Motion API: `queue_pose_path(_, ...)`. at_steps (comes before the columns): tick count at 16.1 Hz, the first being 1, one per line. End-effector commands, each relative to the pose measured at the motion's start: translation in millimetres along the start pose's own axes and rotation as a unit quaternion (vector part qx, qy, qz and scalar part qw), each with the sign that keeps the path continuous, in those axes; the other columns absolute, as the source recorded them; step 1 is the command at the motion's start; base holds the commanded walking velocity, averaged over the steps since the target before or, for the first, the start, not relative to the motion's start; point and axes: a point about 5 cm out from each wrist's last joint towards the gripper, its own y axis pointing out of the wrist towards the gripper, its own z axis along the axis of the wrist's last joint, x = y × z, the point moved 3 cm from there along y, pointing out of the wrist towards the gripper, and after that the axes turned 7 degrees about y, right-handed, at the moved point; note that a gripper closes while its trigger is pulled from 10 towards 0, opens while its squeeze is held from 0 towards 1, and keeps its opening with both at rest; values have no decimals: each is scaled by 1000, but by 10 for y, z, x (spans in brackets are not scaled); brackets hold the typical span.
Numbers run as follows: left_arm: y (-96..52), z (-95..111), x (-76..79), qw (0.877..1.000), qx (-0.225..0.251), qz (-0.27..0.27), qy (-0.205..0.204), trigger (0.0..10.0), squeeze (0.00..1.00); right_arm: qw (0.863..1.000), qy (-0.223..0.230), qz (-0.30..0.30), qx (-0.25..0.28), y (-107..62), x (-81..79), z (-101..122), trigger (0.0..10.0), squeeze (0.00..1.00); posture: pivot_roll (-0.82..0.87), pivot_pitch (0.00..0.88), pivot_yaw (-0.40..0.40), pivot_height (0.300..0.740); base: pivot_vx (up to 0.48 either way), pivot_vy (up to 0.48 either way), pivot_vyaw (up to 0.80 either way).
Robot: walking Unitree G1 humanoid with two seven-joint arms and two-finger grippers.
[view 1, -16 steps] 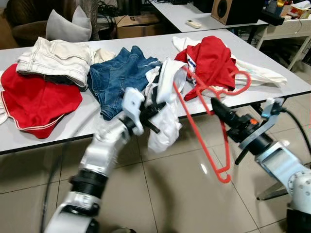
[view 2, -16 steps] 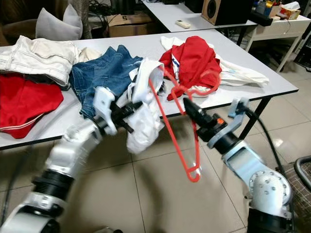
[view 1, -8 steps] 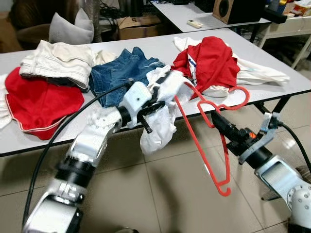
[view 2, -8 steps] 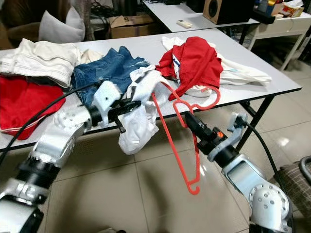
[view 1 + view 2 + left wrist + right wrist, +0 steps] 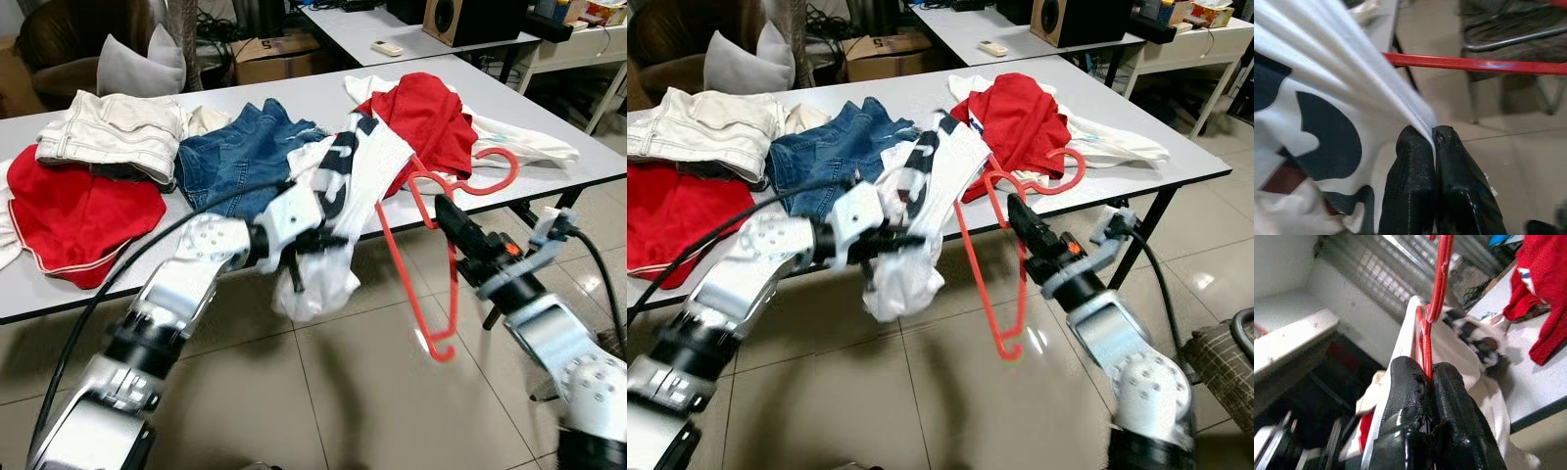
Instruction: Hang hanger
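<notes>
Eye views: left gripper (image 5: 294, 257) and right gripper (image 5: 446, 211) are working just off the worktop (image 5: 118, 289) front edge, red hanger (image 5: 431, 264) hanging below it. Should be feeding the hanger arm into the white garment (image 5: 338, 196) opening, keeping fabric taut.

Left wrist: fingers (image 5: 1410, 186) are clamping white cloth.

Right wrist: fingers (image 5: 1405, 396) are clamping the hanger wire. Garment opening is hidden in folds.

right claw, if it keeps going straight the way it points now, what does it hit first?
Probably the white garment. The right claw, shut on the red hanger, points up and toward the robot's left, at the cloth draped over the hanger's far shoulder and pinched by the left claw. Depth is unclear; it might pass beside it toward the table.
</notes>
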Motion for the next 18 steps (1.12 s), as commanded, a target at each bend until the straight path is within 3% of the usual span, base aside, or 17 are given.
queue_pose_path(1,-29,-13,117,999,-1,-44,-8,0,0,998,1,6,66,33,-33,230,0,0,-204,0,77,740,0,0,0)
queue_pose_path(4,-65,-3,234,996,7,-89,-28,0,0,994,32,13,104,112,-26,308,0,0,-201,0,72,740,0,0,0)
queue_pose_path(8,-80,99,416,985,32,-156,-64,0,0,982,83,-23,166,244,101,406,0,0,-201,0,72,740,0,0,0)
queue_pose_path(14,-8,255,759,960,59,-252,-105,0,0,972,103,-37,210,416,103,385,0,0,-195,6,66,740,0,0,0)
queue_pose_path(18,83,363,874,952,83,-270,-116,0,0,968,108,-38,223,528,73,366,0,0,-186,12,64,740,0,0,0)
